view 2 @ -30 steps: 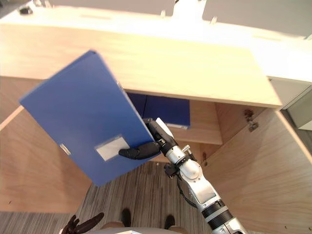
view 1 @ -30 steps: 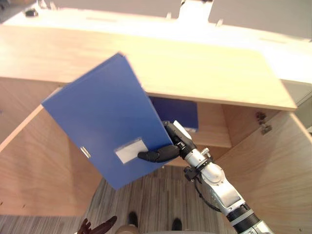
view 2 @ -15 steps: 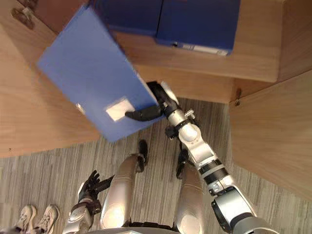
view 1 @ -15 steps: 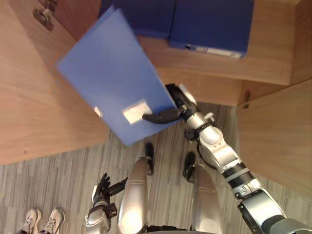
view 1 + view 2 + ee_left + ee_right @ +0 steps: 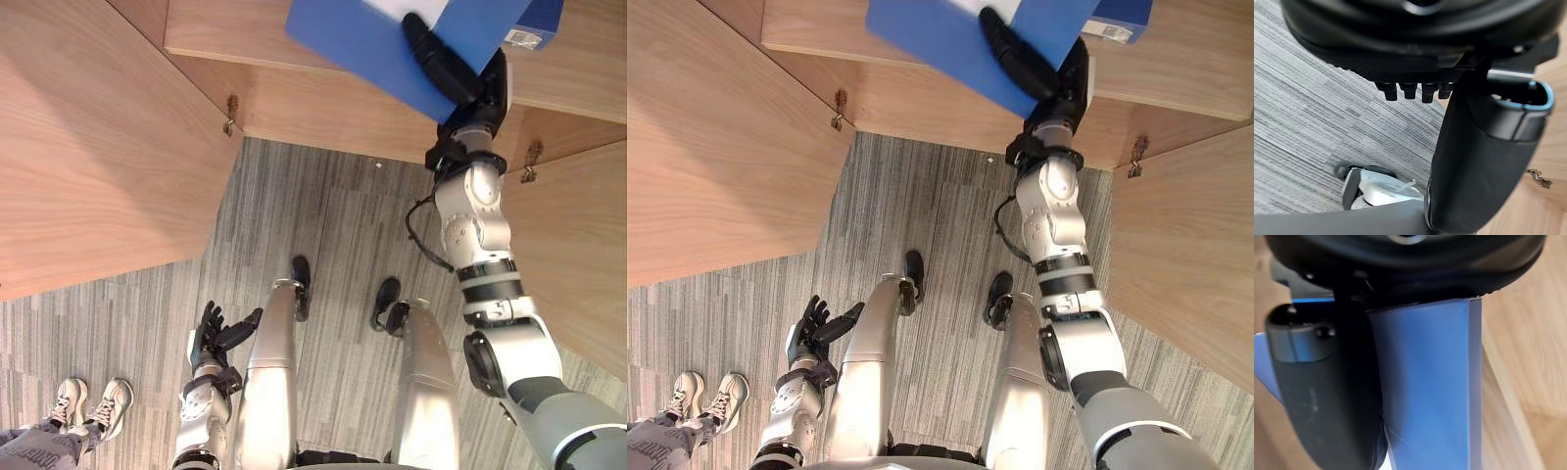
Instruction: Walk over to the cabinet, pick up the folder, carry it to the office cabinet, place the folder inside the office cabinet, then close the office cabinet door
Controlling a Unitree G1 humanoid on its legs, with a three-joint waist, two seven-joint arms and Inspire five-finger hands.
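Progress shows in the reach: the flat blue plastic folder (image 5: 382, 44), a second ago raised before the top panel, now sits low at the front edge of the pale wooden shelf (image 5: 245, 39) inside the open light-wood office cabinet (image 5: 323, 113), just beside a dark blue box file (image 5: 539, 15) stored there. The dark right hand (image 5: 446, 67) is clamped on the folder's near edge, while the dark left hand (image 5: 214, 331) hangs by the leg, fingers relaxed and apart. Placing looks close, I judge, with release and the broad wooden door (image 5: 88, 147) not yet dealt with.
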